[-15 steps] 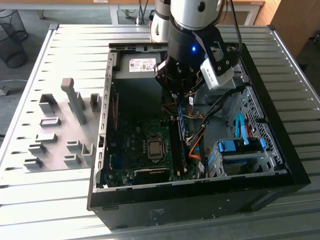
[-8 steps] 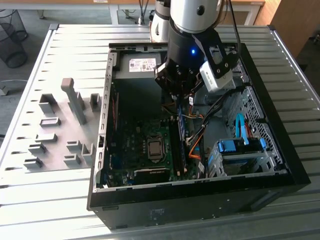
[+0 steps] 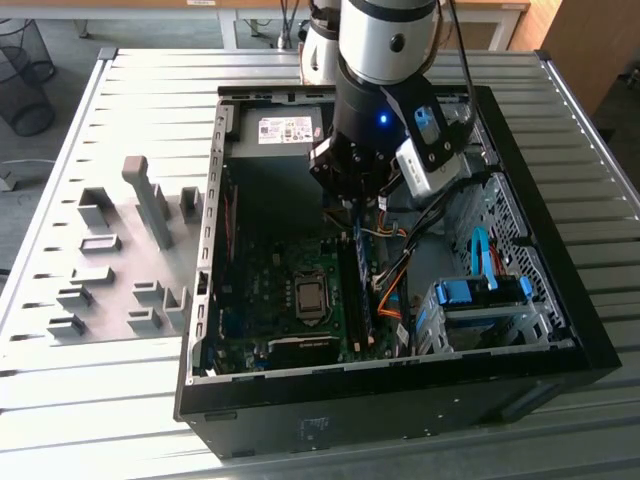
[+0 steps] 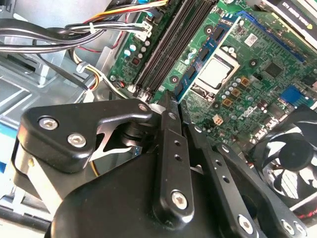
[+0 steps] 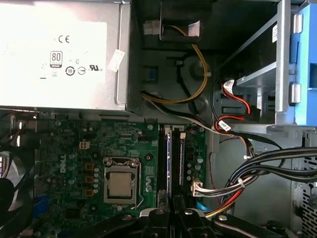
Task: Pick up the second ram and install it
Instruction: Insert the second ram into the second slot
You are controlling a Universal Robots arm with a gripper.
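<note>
Second ram [image 5: 169, 163]: held on edge above the motherboard [image 5: 69, 144] slots, long axis along the slots, toward the power supply [image 5: 59, 54].
Gripper [image 5: 172, 208]: fingers pressed together, gripping the ram's far end.

Green motherboard [image 5: 74, 148] with silver processor [image 5: 120, 184], black hand [image 4: 176, 106], possibly blue ram [image 5: 169, 163] above black slots, yellow, red, orange cables [image 5: 198, 79], grey ribbed worktop [image 3: 120, 90]

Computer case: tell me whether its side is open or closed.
Open. The computer case has no side panel on; its motherboard and cables lie exposed in the exterior view.
</note>
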